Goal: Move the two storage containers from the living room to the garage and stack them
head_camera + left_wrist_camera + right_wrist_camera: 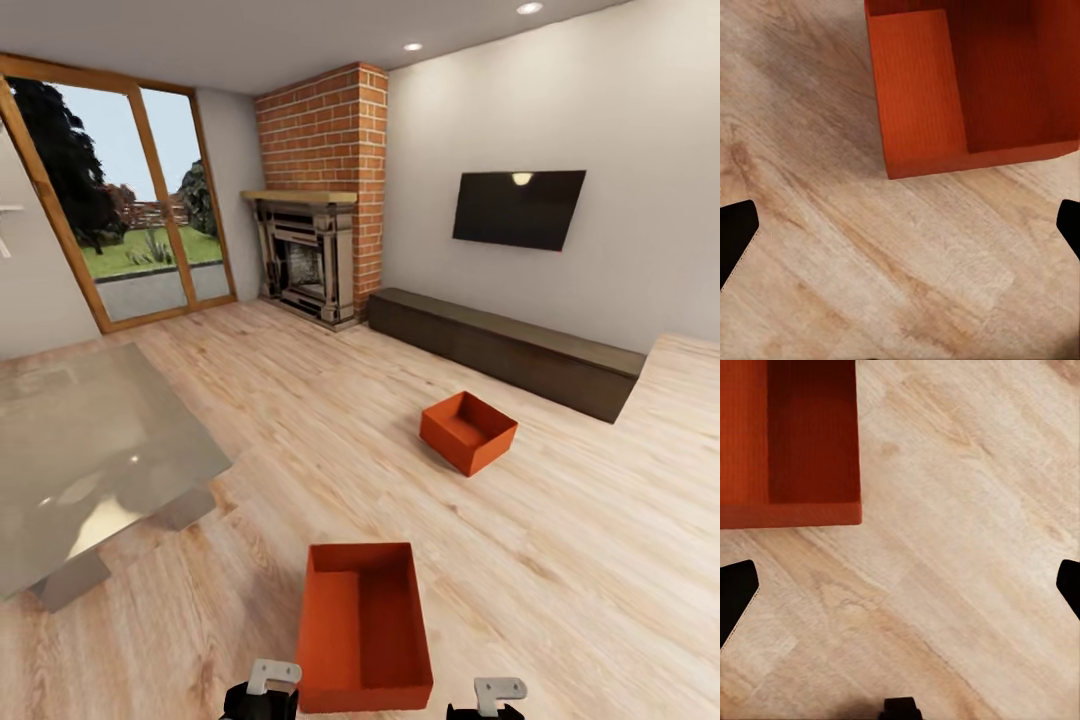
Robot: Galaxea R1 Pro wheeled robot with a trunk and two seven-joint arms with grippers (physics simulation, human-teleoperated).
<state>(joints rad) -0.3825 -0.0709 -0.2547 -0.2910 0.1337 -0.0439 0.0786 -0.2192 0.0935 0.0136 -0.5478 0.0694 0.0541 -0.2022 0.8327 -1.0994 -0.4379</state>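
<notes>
Both end effectors, left [900,240] and right [900,600], gape wide over light wood-plank floor [560,560]; an orange-red lidless rectangular bin [364,626] sits between them, another orange-red bin [468,431] well ahead

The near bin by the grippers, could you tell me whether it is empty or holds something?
Empty. The near bin sits upright on the wood floor, and its ribbed inside bottom shows bare.

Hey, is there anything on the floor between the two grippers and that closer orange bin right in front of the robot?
Nothing visible. The nearer storage container sits on bare wood floor, with the left gripper and right gripper flanking its near end, both open.
</notes>
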